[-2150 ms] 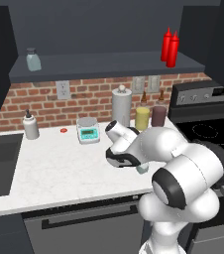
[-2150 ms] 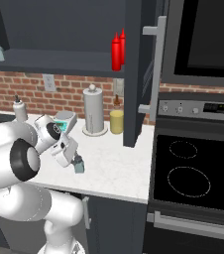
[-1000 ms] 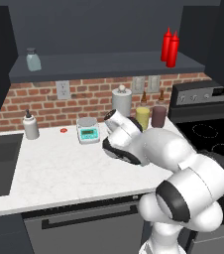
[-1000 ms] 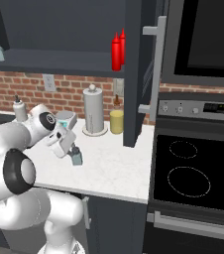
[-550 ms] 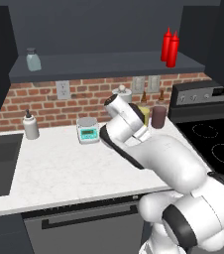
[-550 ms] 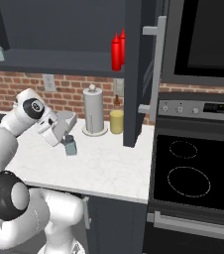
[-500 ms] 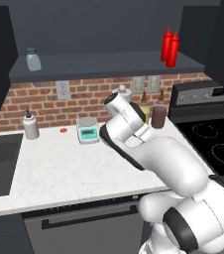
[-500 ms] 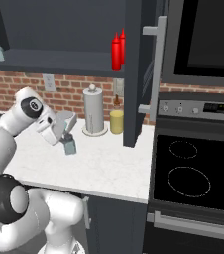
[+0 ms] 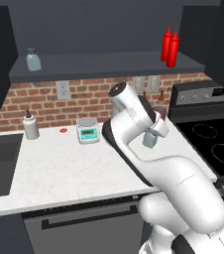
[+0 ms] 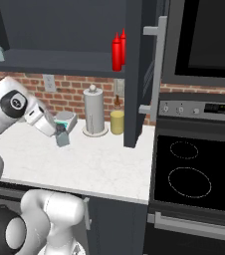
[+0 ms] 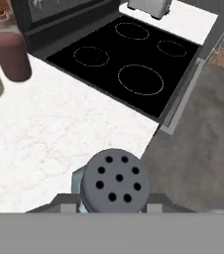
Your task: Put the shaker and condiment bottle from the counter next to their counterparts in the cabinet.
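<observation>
The gripper [image 10: 59, 133] pinches the shaker [image 10: 61, 138] between its fingers, holding it above the white counter [image 9: 59, 168], below the cabinet [image 9: 109, 67] shelf, where two red condiment bottles [image 9: 169, 47] stand well apart from a matching jar [image 9: 32, 59].

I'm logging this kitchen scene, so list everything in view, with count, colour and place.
shaker: one, pale blue-grey, dark perforated cap, held above the counter.
matching shaker: one, blue-grey, shelf's left end.
red bottles: two, touching, shelf's right end.
cabinet: one, dark grey.
pump dispenser: one, white, counter left.
kitchen scale: one, grey-green, by the brick wall.
paper towel roll: one, white.
yellow jar: one, beside the roll.
maroon jar: one.
stove: one, black.
gripper: one, shut on the shaker.
</observation>
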